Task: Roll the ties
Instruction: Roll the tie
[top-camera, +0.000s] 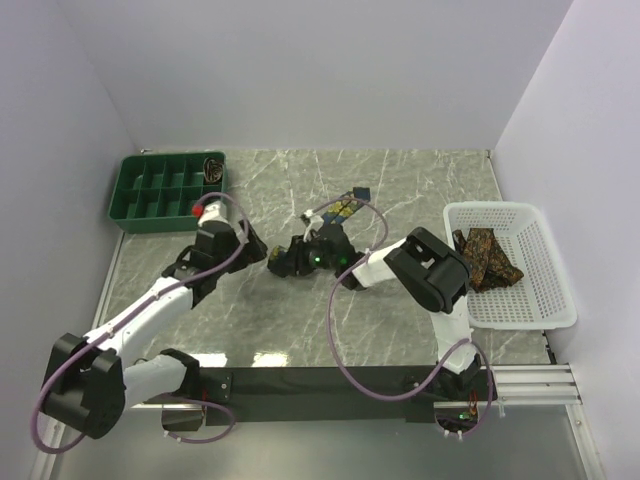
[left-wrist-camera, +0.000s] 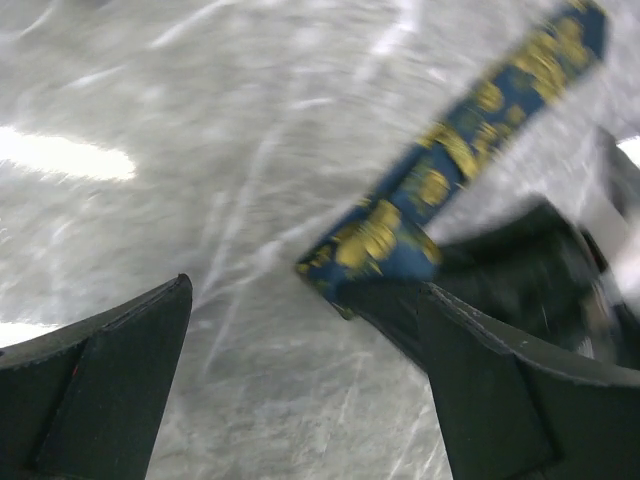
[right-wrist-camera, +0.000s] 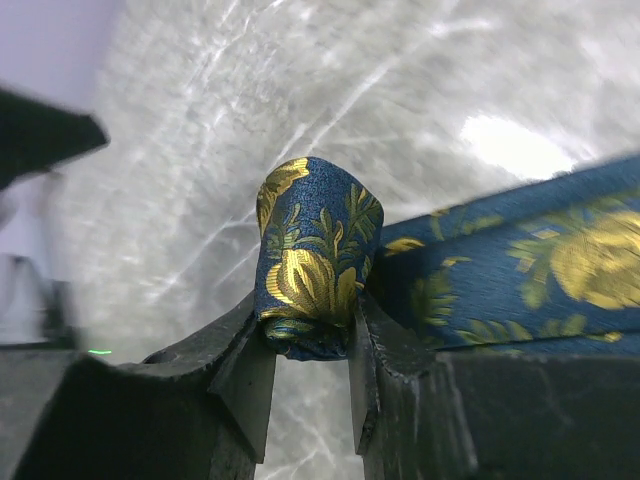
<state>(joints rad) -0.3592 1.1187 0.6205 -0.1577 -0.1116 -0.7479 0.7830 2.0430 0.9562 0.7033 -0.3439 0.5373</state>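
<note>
Right wrist view: the right gripper (right-wrist-camera: 308, 350) has its jaws pinched on the rolled-up start of the navy tie (right-wrist-camera: 312, 262), and the rest of the fabric runs off to the right. The left gripper (left-wrist-camera: 300, 400) is just beside it, jaws spread wide over the marble table (left-wrist-camera: 200, 150). From above, both meet mid-table. Brown ties (top-camera: 487, 255) lie in the white basket (top-camera: 540, 300) at the right.

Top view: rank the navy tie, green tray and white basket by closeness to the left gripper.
1. navy tie, just right of the left gripper
2. green tray, back left
3. white basket, far right
</note>
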